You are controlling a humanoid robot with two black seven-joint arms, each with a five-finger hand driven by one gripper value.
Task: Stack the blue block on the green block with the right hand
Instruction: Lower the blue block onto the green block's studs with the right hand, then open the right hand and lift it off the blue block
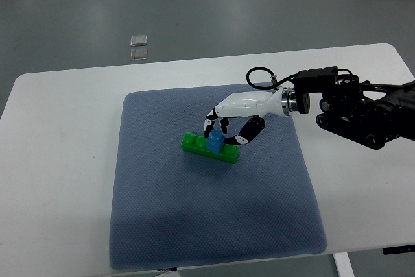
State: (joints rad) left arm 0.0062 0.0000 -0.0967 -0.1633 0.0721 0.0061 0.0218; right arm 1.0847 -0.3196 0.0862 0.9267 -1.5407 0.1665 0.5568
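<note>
A long green block (206,148) lies on the blue-grey mat (194,225), a little above its middle. A small blue block (214,141) sits on top of the green block, near its middle. My right hand (224,133) reaches in from the right, white with black finger joints. Its fingers curl around the blue block from above and behind, and its thumb (249,134) comes in from the right. The fingertips touch or nearly touch the blue block. The left arm does not show.
The mat lies on a white table (58,160). Two small clear squares (138,46) lie on the grey floor beyond the table's far edge. The right forearm (363,111) with its black housing hangs over the table's right side.
</note>
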